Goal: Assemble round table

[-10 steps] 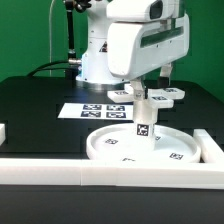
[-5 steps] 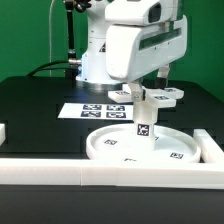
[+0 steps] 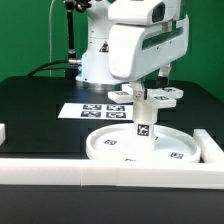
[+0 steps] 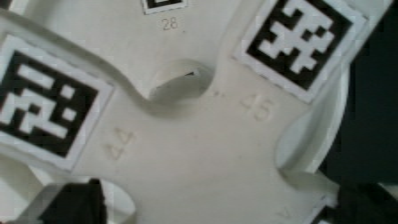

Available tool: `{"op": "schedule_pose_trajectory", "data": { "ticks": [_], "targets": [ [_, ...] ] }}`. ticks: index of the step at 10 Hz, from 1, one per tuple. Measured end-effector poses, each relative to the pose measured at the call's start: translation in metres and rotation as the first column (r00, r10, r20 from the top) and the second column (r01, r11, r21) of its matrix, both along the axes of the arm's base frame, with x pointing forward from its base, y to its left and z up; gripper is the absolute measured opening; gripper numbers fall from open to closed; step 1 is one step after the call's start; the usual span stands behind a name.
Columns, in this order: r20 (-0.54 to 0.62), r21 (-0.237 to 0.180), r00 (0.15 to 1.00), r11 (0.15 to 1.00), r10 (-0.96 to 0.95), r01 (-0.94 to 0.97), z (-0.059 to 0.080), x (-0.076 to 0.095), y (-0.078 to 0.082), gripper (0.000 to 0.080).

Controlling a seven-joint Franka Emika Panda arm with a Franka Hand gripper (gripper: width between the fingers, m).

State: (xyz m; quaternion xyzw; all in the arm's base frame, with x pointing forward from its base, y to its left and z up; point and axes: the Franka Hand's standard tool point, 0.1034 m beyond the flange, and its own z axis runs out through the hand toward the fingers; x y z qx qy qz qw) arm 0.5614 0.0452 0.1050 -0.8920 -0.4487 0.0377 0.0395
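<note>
Your table [image 3: 30, 115] is black. On it, toward the exterior view's right and close to the near border rail [image 3: 110, 172], lies the large rimmed round disc [image 3: 110, 148], flat with its rim up. The short thick cylinder leg [image 3: 143, 118] stands upright at the disc's middle, tags facing the camera. On top of it sits the flat cross-shaped piece [image 3: 165, 95], with the gripper [image 3: 160, 82] hanging directly over it.

The jaws are released, spread wide, and grasp nothing. The wrist view looks straight down on the cross-shaped piece [image 4: 196, 110], so the step in hand appears to be turning it on the leg.

To do that well, centre yourself over the hub of the cross, line the jaws up with the gaps between its arms, and come straight down so both fingertips [image 4: 71, 200] clear the edges before you close. The piece is thin and lies flat, so go low enough to catch its sides, but stay well above the table. The standing leg is directly under it.

You can see a dark fingertip in the exterior view, at the gripper's right side, and most of the cross. The wrist view is blurred and cropped, showing only part of the piece, so how near the jaws are to it is hard to judge.
</note>
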Motion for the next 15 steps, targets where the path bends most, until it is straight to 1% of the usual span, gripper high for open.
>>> {"op": "schedule_pose_trajectory", "data": {
  "ticks": [2, 4, 5, 7, 10, 11, 12, 13, 15],
  "targets": [
    [-0.024, -0.013, 0.987, 0.987, 0.159, -0.160, -0.0015, 0.0009, -0.0011, 0.0649],
    [-0.019, 0.001, 0.941, 0.941, 0.339, -0.339, -0.0012, 0.0015, -0.0024, 0.0649],
    [-0.018, 0.003, 0.927, 0.927, 0.375, -0.375, -0.0012, 0.0017, -0.0031, 0.0649],
    [-0.017, 0.000, 0.933, 0.933, 0.360, -0.360, -0.0007, 0.0020, -0.0030, 0.0649],
    [-0.032, -0.005, 0.908, 0.909, 0.417, -0.417, 0.0021, 0.0018, 0.0015, 0.0649],
    [-0.022, -0.006, 0.912, 0.912, 0.410, -0.410, 0.0040, 0.0035, 0.0009, 0.0649],
    [-0.016, -0.012, 0.918, 0.918, 0.397, -0.397, 0.0049, 0.0044, -0.0030, 0.0649],
    [-0.019, -0.011, 0.917, 0.917, 0.398, -0.398, 0.0032, 0.0038, -0.0032, 0.0649],
    [-0.017, 0.002, 0.846, 0.846, 0.532, -0.532, 0.0030, 0.0039, -0.0049, 0.0649]
  ]
}}
